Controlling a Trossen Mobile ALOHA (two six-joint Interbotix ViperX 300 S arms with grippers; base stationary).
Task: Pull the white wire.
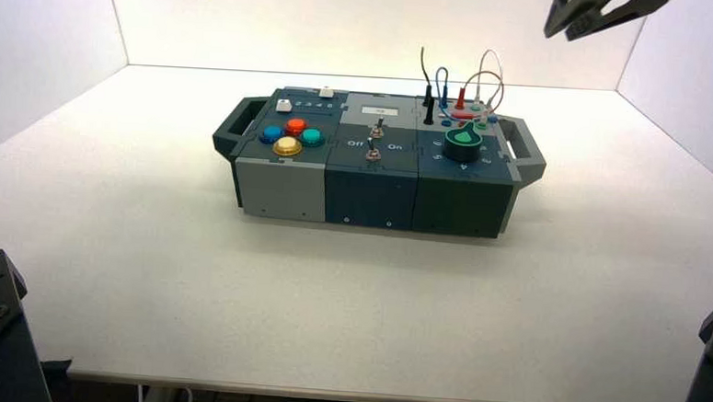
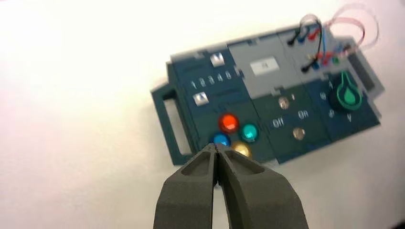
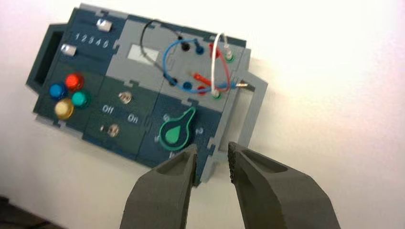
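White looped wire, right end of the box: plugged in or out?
In, both ends. The right wrist view shows the thin white looped wire arching between two green-ringed sockets, a white plug seated in each.

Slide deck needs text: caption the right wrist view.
Open right tool near the button box, white wire arching between two green sockets.

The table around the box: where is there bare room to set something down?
Bare: the pale table before the box, and beside each end handle, out toward the side walls. Crowded: the box's right rear, where wires arch above the green knob.
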